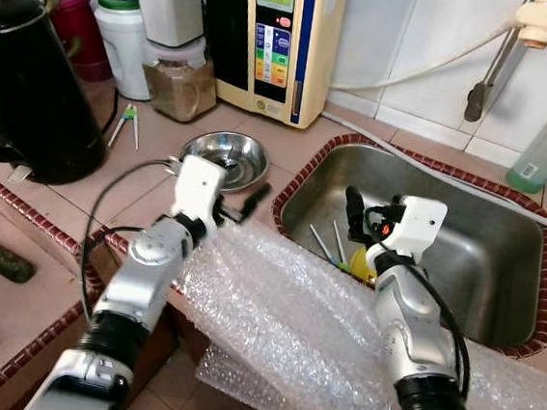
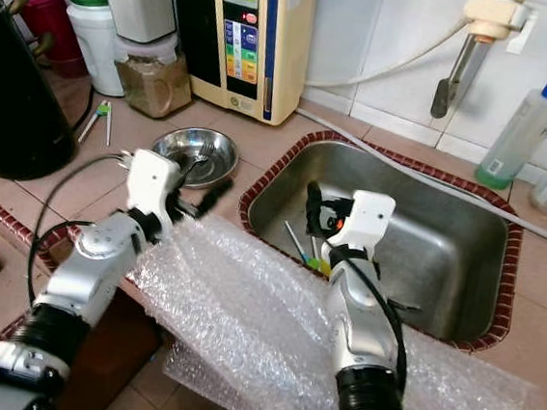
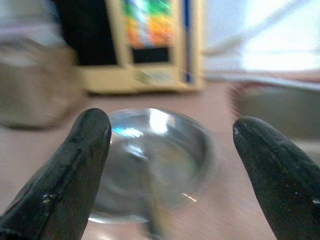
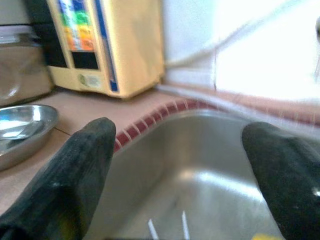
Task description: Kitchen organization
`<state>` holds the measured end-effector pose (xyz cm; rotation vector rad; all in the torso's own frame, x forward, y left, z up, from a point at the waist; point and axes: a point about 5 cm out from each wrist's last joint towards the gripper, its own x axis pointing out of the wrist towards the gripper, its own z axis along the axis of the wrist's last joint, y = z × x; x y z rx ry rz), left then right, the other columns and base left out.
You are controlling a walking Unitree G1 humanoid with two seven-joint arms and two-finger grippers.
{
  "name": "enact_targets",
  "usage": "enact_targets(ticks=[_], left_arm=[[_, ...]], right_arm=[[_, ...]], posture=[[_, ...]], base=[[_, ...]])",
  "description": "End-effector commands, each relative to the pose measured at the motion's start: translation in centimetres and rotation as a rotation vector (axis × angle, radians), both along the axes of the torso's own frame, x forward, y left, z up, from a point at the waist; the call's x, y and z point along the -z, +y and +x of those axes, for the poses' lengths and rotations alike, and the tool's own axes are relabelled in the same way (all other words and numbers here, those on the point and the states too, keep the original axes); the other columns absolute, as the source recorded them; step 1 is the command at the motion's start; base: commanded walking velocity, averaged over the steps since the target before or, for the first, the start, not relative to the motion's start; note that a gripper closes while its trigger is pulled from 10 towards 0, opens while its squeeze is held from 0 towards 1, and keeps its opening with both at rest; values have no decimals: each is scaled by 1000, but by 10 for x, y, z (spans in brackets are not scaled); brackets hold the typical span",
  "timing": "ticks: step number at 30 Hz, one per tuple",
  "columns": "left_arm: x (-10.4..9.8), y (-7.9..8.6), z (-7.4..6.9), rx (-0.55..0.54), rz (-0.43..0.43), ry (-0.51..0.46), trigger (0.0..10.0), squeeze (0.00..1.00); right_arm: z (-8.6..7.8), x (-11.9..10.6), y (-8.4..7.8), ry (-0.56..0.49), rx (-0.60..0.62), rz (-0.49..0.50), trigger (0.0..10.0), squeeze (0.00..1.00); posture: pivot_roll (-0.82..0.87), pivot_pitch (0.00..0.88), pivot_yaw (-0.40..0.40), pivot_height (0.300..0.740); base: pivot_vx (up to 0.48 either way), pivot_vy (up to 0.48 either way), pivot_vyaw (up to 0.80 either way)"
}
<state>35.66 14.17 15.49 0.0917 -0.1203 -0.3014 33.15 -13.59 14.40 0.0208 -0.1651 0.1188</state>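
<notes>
Steel bowl (image 1: 225, 157) probably gets picked next: left claw (image 3: 170, 150), fingers apart, hovers before it; right claw (image 4: 177, 165), likewise apart, beside it over the sink (image 1: 502, 246).

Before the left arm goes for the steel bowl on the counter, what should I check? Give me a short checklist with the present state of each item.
1. Left gripper jaws open: ok.
2. Left gripper aimed at the round shiny steel bowl: ok, bowl sits between the jaws in the left wrist view.
3. Bowl empty: no, a fork lies in it.
4. Sheet of clear bubble wrap under the arm, free of the jaws: ok.
5. Right gripper out of the way, over the steel sink: ok.
</notes>
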Motion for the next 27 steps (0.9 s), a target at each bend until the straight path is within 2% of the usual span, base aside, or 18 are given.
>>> enact_targets(ticks=[1,2,3,5,11,12,13,20,21,22,23,24,25,26,27], left_arm=[[-5,5,3,-50,7,-34,10000,1000],[-4,5,3,-58,7,-39,10000,1000],[-3,6,3,-63,-3,-38,10000,1000],[1,7,3,-69,-3,-31,10000,1000],[14,5,2,-67,9,5,10000,1000],[18,3,1,-63,20,21,10000,686],[24,2,0,-61,31,48,10000,0],[42,0,0,-50,11,141,10000,0],[44,-1,0,-47,6,156,8157,0],[45,-1,0,-45,5,161,8157,0],[46,-1,0,-42,1,170,5255,0],[47,-1,0,-42,-6,176,4118,0],[47,-1,0,-42,-11,180,4118,0],[48,-1,1,-45,-14,182,1608,0],[47,-1,2,-45,-16,183,0,0]], right_arm=[[-6,1,11,18,-84,-12,10000,1000],[-9,1,14,26,-119,7,10000,1000],[-12,1,16,32,-160,47,10000,0],[-18,-1,19,46,-179,110,10000,0],[-27,-11,24,22,-190,103,10000,0],[-29,-12,25,19,-192,97,10000,0],[-31,-15,25,17,-197,90,10000,0],[-35,-21,29,4,-223,22,10000,0],[-39,-23,36,9,-297,91,10000,0],[-40,-23,37,10,-315,96,10000,0],[-40,-24,38,8,-303,72,10000,0],[-39,-24,38,2,-287,44,10000,0],[-39,-25,38,-2,-277,24,10000,0],[-42,-28,42,-36,-298,21,10000,0],[-43,-28,45,-33,-305,20,10000,0]], posture=[[-25,4,45,740],[-25,4,45,740],[-26,2,44,740],[-26,2,43,740],[-30,2,40,740],[-36,2,40,740],[-36,2,40,740],[-48,6,41,740],[-48,6,41,740],[-48,6,41,740],[-48,6,41,740],[-48,6,41,740],[-48,6,41,740],[-54,8,42,740],[-54,8,42,740]], base=[[0,0,0],[0,0,0],[0,0,0],[0,0,0],[0,0,0],[0,0,0],[0,0,0],[0,0,0],[0,0,0],[0,0,0],[0,0,0],[0,0,0],[0,0,0],[0,0,0],[0,0,0]])
